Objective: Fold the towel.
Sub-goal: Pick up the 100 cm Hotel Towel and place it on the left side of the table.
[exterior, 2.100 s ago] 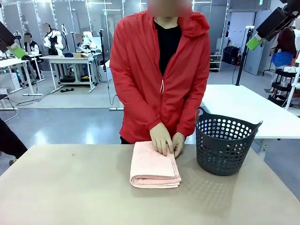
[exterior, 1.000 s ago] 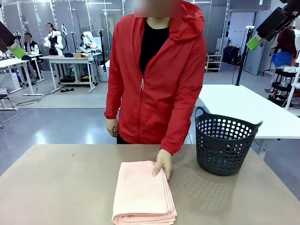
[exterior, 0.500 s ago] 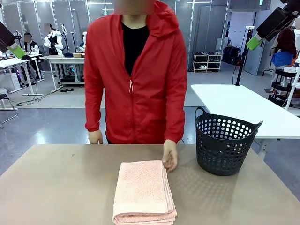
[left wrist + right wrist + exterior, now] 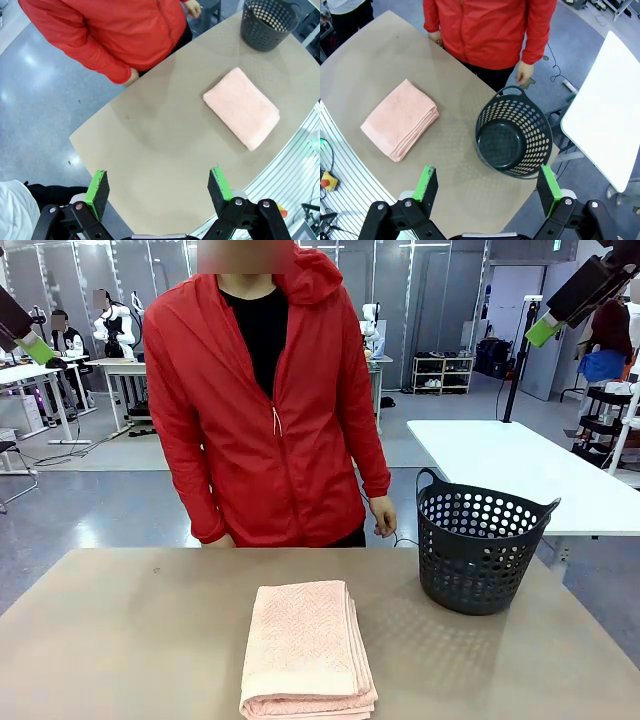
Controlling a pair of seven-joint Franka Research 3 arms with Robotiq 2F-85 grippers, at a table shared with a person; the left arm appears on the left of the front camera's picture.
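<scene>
The salmon-pink towel (image 4: 305,648) lies folded in a thick rectangle at the near middle of the tan table (image 4: 120,640), with nobody touching it. It also shows as a folded pad in the left wrist view, towel (image 4: 241,107), and in the right wrist view, towel (image 4: 400,120). My left gripper (image 4: 159,192) hangs high over the table's left end, open and empty. My right gripper (image 4: 487,190) hangs high over the right end, open and empty. In the front view, green pad tips of the left gripper (image 4: 35,348) and right gripper (image 4: 543,331) sit at the upper corners.
A dark perforated basket (image 4: 480,540), empty inside (image 4: 512,132), stands at the table's far right. A person in a red jacket (image 4: 265,410) stands at the far edge, both hands off the table. A white table (image 4: 520,475) lies behind the basket.
The person pulled the folded towel toward my side, let go of it, withdrew both hands and stepped to picture left. Neither gripper moved.
</scene>
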